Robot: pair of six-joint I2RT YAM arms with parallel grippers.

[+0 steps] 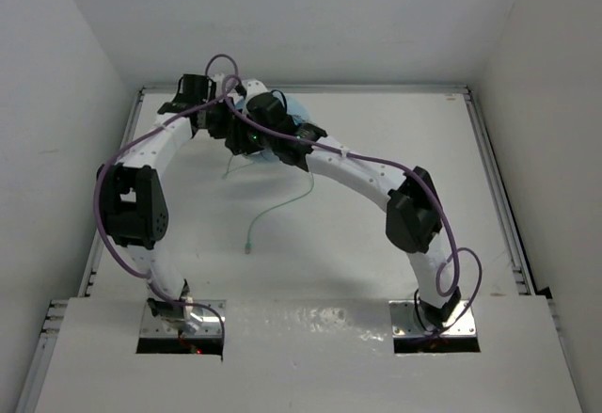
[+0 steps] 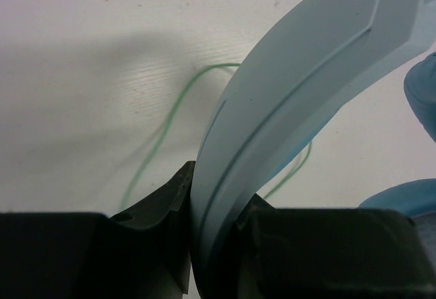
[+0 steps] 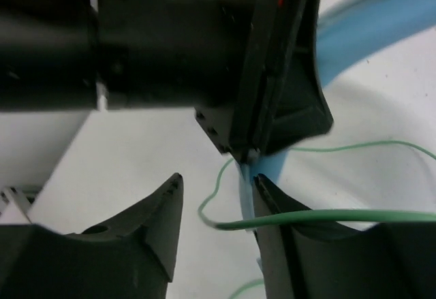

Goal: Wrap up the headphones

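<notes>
The light blue headphones [image 1: 299, 110] are held up above the far middle of the table, mostly hidden under both arms' wrists. My left gripper [image 2: 214, 197] is shut on the headband [image 2: 293, 88], which arcs up to the right; the earcups [image 2: 422, 95] show at the right edge. The thin pale green cable [image 1: 282, 206] trails loose toward the near left, and its plug [image 1: 247, 246] rests on the table. My right gripper [image 3: 218, 180] stands open just above the left gripper's fingers [image 3: 272, 74]. A stretch of cable [image 3: 327, 217] lies across its right finger and curls into the gap.
The white table [image 1: 376, 272] is bordered by raised rails at the left, right and back, with white walls close behind. Purple arm cables [image 1: 451, 244] loop beside both arms. Both wrists crowd together over the headphones.
</notes>
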